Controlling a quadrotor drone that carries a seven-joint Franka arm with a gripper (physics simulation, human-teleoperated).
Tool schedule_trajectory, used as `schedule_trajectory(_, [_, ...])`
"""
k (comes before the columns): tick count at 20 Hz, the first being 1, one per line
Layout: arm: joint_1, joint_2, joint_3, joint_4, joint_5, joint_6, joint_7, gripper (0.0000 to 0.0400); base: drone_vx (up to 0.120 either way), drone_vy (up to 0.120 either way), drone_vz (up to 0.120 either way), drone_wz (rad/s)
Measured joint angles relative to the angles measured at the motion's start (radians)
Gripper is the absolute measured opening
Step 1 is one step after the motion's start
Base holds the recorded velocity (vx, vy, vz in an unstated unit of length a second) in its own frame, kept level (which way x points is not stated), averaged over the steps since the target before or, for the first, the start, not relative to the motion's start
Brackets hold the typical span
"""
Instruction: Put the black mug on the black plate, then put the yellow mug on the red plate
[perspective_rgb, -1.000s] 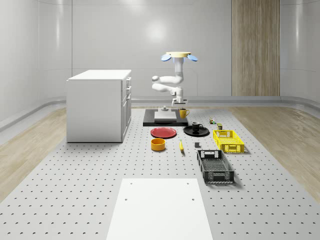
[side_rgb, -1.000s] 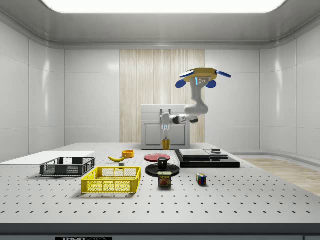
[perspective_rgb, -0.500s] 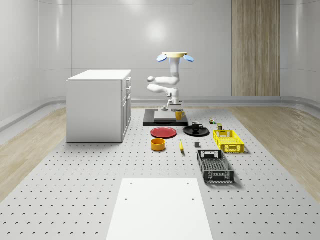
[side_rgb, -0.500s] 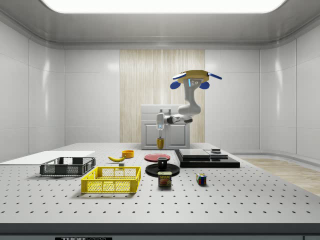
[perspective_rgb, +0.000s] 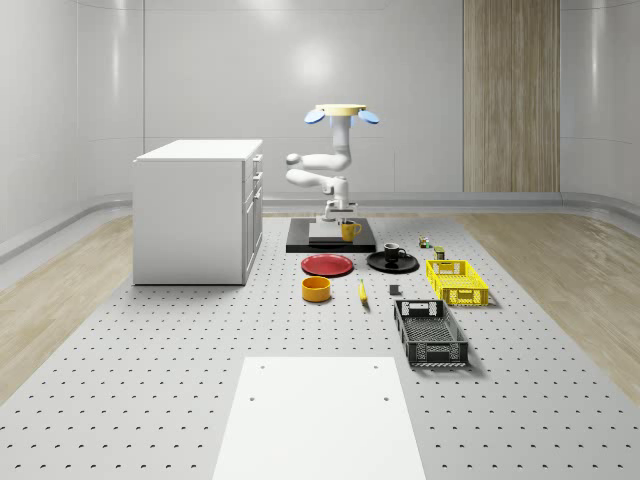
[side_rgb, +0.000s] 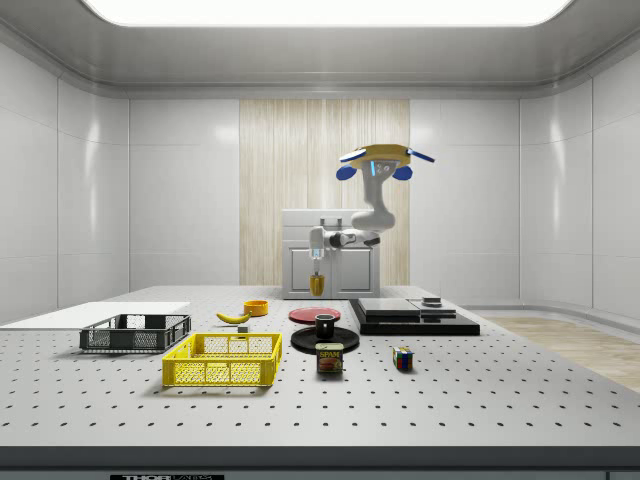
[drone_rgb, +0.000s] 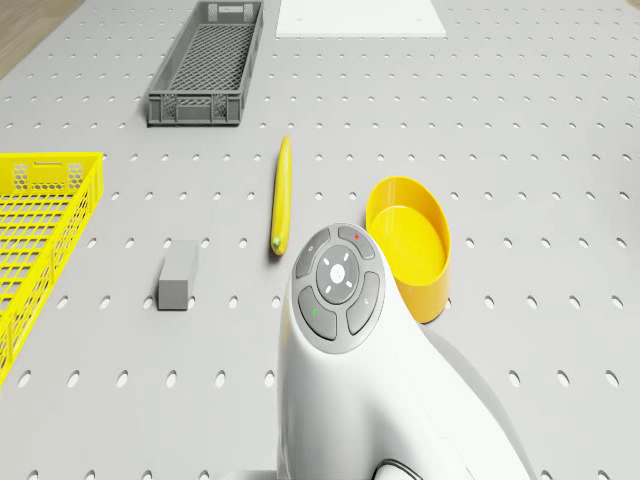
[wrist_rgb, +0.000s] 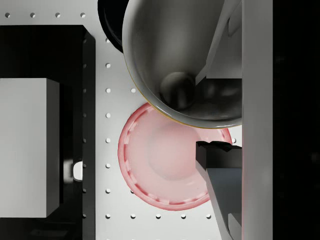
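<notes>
wrist view: gripper (wrist_rgb: 220, 112) clenched on yellow mug (wrist_rgb: 180, 65), hovering above red plate (wrist_rgb: 165, 160); black mug (perspective_rgb: 391, 251) sits on black plate (perspective_rgb: 408, 265). step two underway; next, descend centred, release.

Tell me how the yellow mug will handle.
The yellow mug is probably rigid: its rim looks round between the fingers. Its glossy inside suggests it may slip. Gripped at one side of the rim, it could tilt.
</notes>
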Motion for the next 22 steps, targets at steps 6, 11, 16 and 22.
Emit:
schedule_trajectory(6, [0.0, 0.0, 0.0, 0.0, 0.0, 0.0, 0.0, 0.011, 0.0, -0.12, -0.027, 0.0])
schedule_trajectory(11, [0.0, -0.001, 0.0, 0.0, 0.0, 0.001, 0.0, 0.011, 0.0, -0.12, -0.12, 0.0])
schedule_trajectory(16, [0.0, -0.001, 0.0, 0.0, 0.0, 0.001, 0.0, 0.011, 0.0, -0.12, -0.048, 0.0])
schedule_trajectory(22, [-0.001, -0.001, -0.002, 0.001, -0.001, 0.002, 0.0, 0.011, 0.0, -0.067, 0.0, 0.0])
